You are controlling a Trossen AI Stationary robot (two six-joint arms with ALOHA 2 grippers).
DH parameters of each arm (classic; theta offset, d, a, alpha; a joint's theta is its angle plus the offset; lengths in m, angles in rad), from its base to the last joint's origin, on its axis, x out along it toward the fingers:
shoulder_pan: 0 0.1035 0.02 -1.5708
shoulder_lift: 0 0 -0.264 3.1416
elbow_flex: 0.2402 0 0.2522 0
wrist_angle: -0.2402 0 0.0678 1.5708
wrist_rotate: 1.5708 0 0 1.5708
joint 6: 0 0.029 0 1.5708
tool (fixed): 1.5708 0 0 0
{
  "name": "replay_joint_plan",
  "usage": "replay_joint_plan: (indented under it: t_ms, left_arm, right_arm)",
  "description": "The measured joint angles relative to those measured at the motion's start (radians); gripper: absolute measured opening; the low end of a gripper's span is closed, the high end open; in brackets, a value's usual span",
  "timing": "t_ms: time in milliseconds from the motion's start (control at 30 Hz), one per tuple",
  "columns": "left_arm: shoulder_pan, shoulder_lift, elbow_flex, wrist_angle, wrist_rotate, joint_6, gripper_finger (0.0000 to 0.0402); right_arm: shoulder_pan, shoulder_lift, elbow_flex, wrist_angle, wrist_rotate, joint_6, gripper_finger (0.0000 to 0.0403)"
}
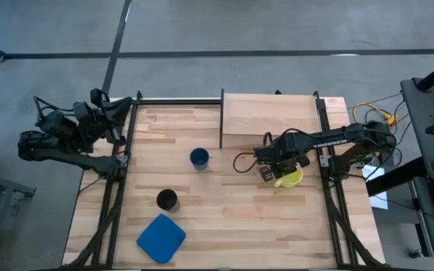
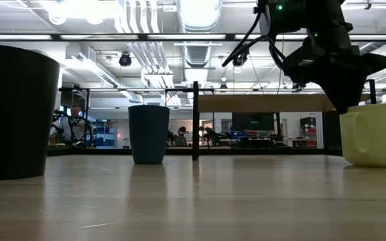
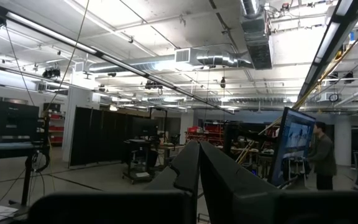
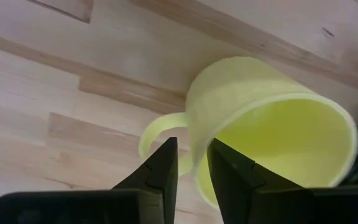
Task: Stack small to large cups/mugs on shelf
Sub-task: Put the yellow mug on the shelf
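Yellow mug (image 4: 272,124) upright on table (image 1: 224,218), at 5 o'clock from shelf (image 1: 270,113). Right gripper (image 4: 192,163) over its rim, not yet pinching the wall. Left gripper (image 3: 197,168) pressed together, parked at table's 9 o'clock.

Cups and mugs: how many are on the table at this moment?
3: a dark blue cup mid-table, a black cup nearer the blue cloth, and a yellow mug under the right gripper. None looks hidden.
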Motion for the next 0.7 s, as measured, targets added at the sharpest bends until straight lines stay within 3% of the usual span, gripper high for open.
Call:
replay_joint_plan:
  t_ms: [233, 467, 700]
  left_arm:
    - [0.000, 0.000, 0.000, 0.000, 0.000, 0.000, 0.0001]
    - [0.000, 0.000, 0.000, 0.000, 0.000, 0.000, 0.0001]
    - [0.000, 0.000, 0.000, 0.001, 0.000, 0.000, 0.0001]
  right_arm:
    - [0.000, 0.000, -0.043, 0.089, 0.007, -0.032, 0.0075]
    - [0.000, 0.000, -0.095, 0.116, 0.004, -0.100, 0.0029]
    - [0.000, -0.002, -0.003, 0.110, -0.006, -0.181, 0.0011]
